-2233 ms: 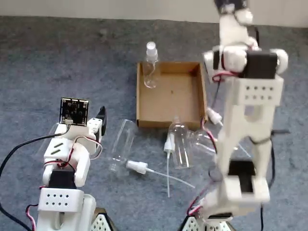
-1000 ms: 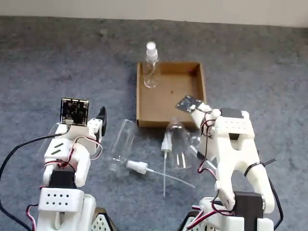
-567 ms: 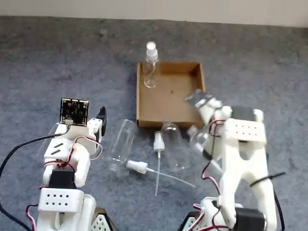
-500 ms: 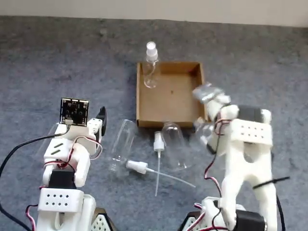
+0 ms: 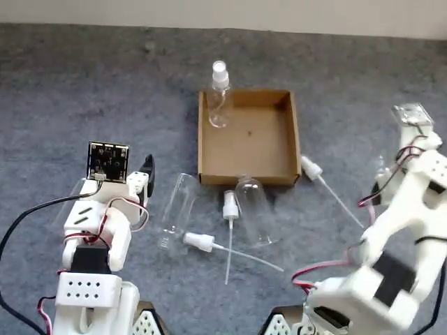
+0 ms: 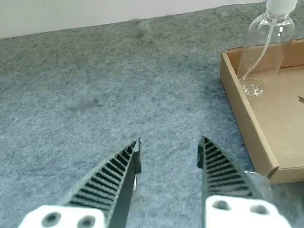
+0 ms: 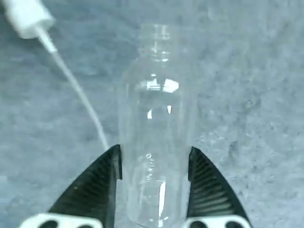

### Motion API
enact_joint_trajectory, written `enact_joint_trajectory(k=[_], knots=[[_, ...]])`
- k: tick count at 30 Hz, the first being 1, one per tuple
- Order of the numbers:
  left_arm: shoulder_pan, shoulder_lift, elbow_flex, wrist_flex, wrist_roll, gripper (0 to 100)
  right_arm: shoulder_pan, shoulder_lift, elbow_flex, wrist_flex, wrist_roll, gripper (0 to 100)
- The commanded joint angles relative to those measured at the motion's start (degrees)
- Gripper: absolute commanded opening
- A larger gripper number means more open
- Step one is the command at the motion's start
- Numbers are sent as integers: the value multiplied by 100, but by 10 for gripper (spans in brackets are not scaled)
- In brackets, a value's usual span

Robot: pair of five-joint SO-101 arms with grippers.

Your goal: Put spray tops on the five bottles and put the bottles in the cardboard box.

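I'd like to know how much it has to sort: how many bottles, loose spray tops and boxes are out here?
Cardboard box: 1
Clear bottles: 5, one capped in the box, one in the right pincer
Loose spray tops: 3
Total: 9

place: robotics test bench | cue: grey felt tabletop (image 5: 84,91), pale wall (image 5: 140,12)

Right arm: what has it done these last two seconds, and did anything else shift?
It came down by the box's near right corner, took an uncapped bottle in its right hand and swung right with it. The bottle lying before the box and the spray top beside it got nudged left. The left hand and the capped bottle in the box stayed put.
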State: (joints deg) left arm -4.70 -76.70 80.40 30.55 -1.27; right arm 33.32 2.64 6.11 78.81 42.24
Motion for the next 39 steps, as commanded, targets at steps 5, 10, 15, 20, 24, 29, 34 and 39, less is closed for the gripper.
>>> enact_joint_trajectory(k=[5,10,15,20,24,29,34,39], knots=[[-40,13,-1007,1037,-492,151,286,1095,-1015,-110,-18,42],[374,558,-1516,1741,-888,151,92,1613,-1051,-101,-18,54],[435,1323,-1745,1767,-484,151,-31,1701,-1042,-66,-18,197],[435,1376,-1622,1767,-475,151,-57,1631,-1121,-48,-26,304],[435,1376,-1367,1767,-484,151,-418,1235,-1525,646,-53,311],[145,1376,-1314,1758,-484,151,-1191,585,-2053,1437,-62,311],[-295,1376,-1314,1758,-457,152,-1789,426,-1490,1543,-62,311],[-303,1376,-1305,1741,-457,152,-1938,426,-365,840,-62,310]])
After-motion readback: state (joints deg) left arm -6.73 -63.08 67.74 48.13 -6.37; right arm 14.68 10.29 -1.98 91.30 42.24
